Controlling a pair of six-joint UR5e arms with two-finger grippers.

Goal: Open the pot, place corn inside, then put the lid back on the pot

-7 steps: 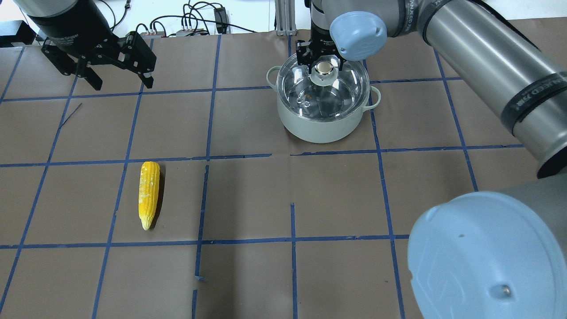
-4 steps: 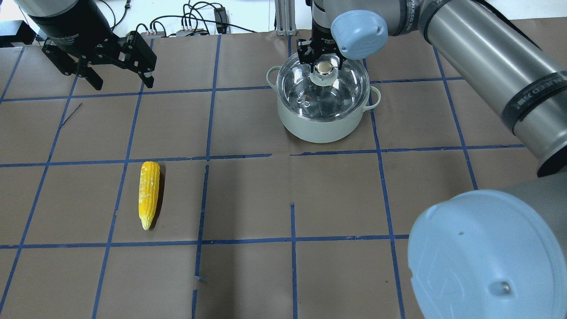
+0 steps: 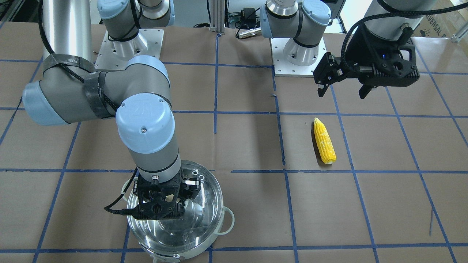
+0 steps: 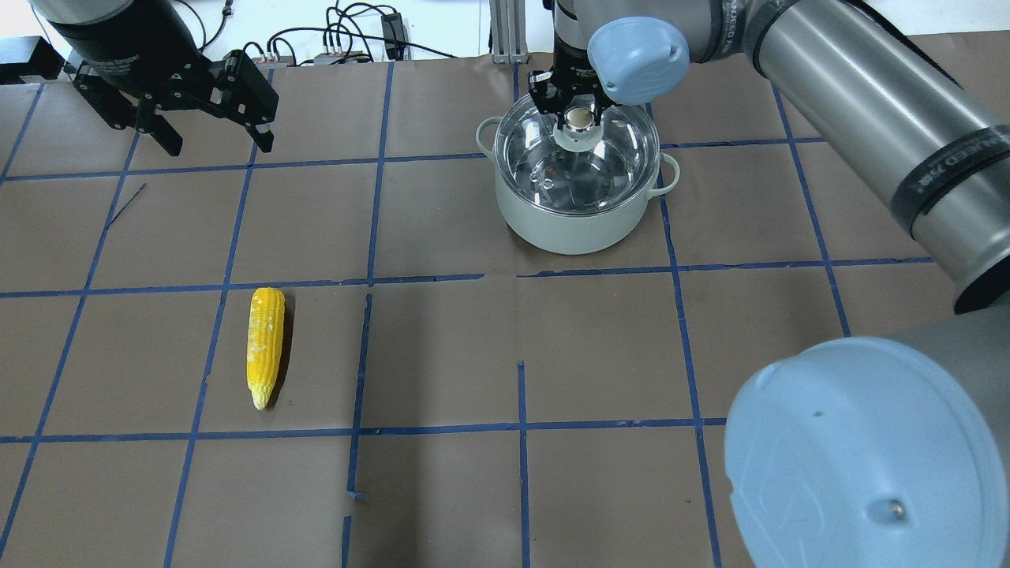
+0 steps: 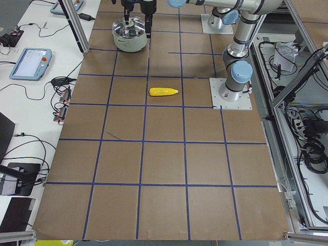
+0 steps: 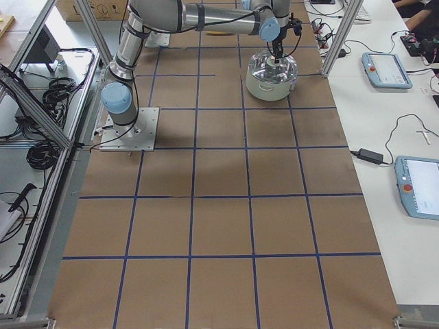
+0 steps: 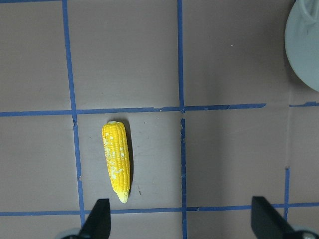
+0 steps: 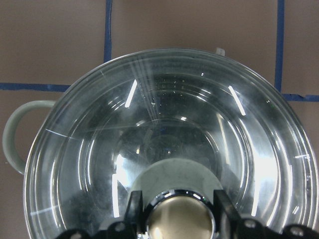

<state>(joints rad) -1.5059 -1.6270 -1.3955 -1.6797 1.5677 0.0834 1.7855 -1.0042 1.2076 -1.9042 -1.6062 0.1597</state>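
The corn (image 4: 265, 347) lies on the table (image 4: 600, 355) nearest the robot, tip toward it, well apart from the pot (image 4: 552, 225); the left wrist view shows its kernel rows, which the left view leaves as a yellow streak; farther off, the left gripper (image 4: 219, 148) hangs above the table with fingers spread wide, holding nothing; level with it, at the far side, the lid (image 4: 536, 158) covers the pot; the overhead view half hides the right gripper (image 8: 178, 214) behind the wrist, but the right wrist view shows its fingers pinching the knob (image 8: 179, 226) from both sides; whether the lid rests on the rim I cannot tell.
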